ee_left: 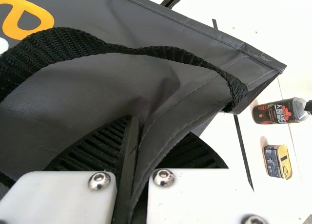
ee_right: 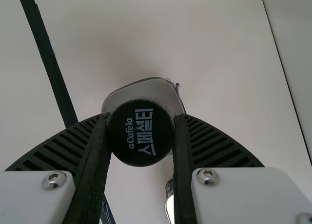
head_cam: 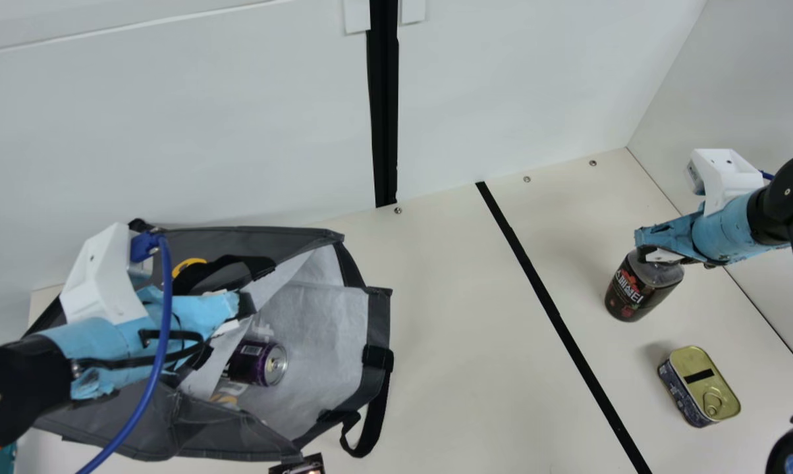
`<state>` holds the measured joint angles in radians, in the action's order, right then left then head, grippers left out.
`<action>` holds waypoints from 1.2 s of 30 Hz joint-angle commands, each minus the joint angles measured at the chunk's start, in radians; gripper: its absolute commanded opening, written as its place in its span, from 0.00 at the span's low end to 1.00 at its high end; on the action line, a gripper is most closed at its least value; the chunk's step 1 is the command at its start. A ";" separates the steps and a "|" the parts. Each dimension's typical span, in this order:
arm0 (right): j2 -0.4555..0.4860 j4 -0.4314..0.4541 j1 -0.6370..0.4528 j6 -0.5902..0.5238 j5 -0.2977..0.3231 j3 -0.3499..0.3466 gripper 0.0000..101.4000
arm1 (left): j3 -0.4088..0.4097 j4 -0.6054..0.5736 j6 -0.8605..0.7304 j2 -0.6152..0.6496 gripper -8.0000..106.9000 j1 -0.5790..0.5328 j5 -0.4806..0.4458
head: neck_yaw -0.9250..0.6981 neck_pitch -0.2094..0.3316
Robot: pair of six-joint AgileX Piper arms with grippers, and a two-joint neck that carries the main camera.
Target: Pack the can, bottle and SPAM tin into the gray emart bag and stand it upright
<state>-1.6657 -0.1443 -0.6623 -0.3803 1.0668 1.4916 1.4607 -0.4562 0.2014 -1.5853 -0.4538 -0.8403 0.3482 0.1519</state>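
Raising the bottle [head_cam: 641,289] straight up should come first, clear of the bag's rim [ee_left: 170,131] before swinging across; the right pincer [ee_right: 141,124] grips its cap [ee_right: 140,153], the left [ee_left: 153,131] pinches that rim. One bottle and one tin [head_cam: 703,387] near the desk's [head_cam: 462,329] right edge; one bag [head_cam: 317,336] toward its left, one can [head_cam: 258,363] inside.

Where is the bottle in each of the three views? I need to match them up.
Main view: right side of the picture, above the SPAM tin; the bottle is there.
Left wrist view: past the corner of the gray bag, near the tin; the bottle.
Right wrist view: its cap, between the right tool's two fingers.
Shared landmark: the black line on the table.
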 commanded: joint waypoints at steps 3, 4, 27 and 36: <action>0.008 -0.007 -0.003 -0.002 0.010 0.002 0.00 | 0.000 0.000 0.000 0.000 0.00 0.000 0.000 | 0.001 0.023; 0.011 -0.010 -0.004 -0.005 0.012 0.003 0.00 | 0.000 0.000 0.000 0.000 0.00 0.000 0.000 | 0.001 0.023; 0.129 -0.089 -0.010 -0.148 0.081 0.021 0.00 | 0.000 0.000 0.000 0.000 0.00 0.000 0.000 | 0.001 0.023; 0.210 -0.104 -0.003 -0.215 0.123 0.000 0.00 | 0.000 0.000 0.000 0.000 0.00 0.000 0.000 | 0.001 0.023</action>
<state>-1.4633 -0.2431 -0.6649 -0.5909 1.1863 1.4934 1.4607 -0.4562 0.2014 -1.5853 -0.4538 -0.8403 0.3467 0.1503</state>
